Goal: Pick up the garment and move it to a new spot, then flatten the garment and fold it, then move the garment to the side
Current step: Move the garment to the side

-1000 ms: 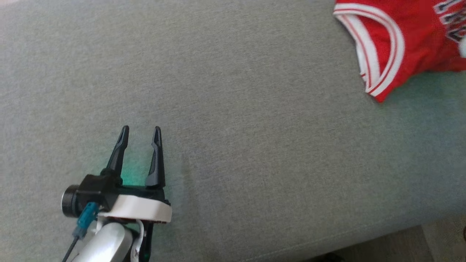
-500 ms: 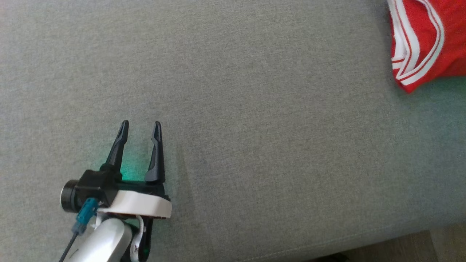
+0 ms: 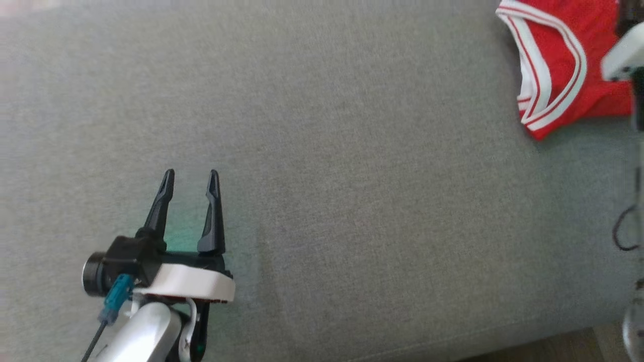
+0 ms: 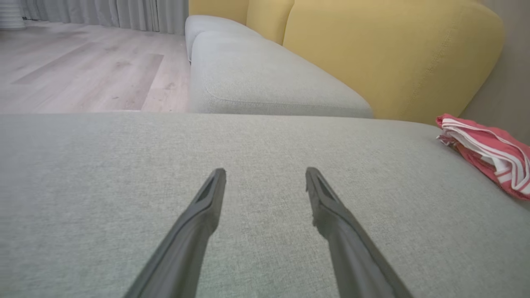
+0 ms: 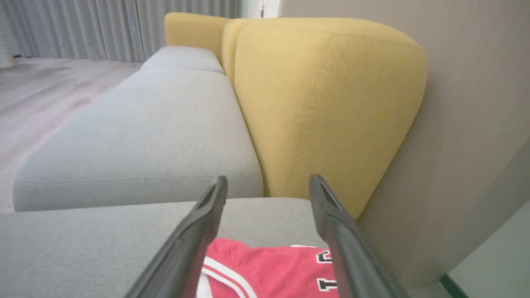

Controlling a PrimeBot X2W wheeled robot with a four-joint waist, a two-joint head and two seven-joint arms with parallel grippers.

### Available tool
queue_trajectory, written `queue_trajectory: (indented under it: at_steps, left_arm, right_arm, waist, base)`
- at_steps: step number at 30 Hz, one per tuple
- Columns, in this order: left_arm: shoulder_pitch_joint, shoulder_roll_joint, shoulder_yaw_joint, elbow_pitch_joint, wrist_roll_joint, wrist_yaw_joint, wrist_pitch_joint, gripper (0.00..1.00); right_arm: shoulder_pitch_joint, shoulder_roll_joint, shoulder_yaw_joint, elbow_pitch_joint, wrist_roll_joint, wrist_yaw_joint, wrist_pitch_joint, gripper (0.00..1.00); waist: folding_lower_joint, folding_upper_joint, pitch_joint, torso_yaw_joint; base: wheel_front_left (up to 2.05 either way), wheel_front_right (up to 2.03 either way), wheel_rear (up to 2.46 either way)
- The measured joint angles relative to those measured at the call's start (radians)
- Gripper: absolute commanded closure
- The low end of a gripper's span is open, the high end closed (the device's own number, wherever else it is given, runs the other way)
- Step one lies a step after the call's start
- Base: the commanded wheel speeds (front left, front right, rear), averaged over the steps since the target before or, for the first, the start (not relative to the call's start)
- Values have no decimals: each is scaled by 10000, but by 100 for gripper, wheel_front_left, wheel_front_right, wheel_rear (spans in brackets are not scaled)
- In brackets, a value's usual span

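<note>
The garment is a red jersey with white trim, lying bunched at the far right of the grey sofa cushion. It also shows as a low red heap at the right of the left wrist view. My left gripper rests open over bare cushion at the lower left, far from the jersey, its fingers spread with nothing between them. My right gripper stands open just above the jersey, which lies below its fingers and shows black lettering. A pale part of the right arm hangs over the jersey at the right edge.
A yellow backrest stands just beyond the jersey, with a beige wall beside it. A second grey seat cushion lies farther on. The cushion's front edge drops to wooden floor. A dark cable hangs at the right.
The head camera has held nearly still. The pale part of the right arm now shows more fully over the jersey at the right edge. The left gripper has stayed put.
</note>
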State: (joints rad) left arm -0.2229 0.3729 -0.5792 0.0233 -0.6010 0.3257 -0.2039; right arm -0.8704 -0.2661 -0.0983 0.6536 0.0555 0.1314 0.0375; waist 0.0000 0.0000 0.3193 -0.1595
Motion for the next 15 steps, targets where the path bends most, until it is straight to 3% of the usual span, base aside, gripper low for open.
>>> queue_trajectory:
  at_steps: [8,15]
  left_arm:
    - [541,-161,316,447,-234,13,-280,0]
    - [1583,-234,686,755,-416,102,-403,0]
  right_arm:
    - [1587,671,759,-932,328,0,-644,0]
    - [4032,1693,426,-1971,159,0,-1093,0]
  waist:
    - [-2,0,-1175,519]
    - [-3,0,-2050,1215]
  base:
    - [0,0,0]
    - [0,0,0]
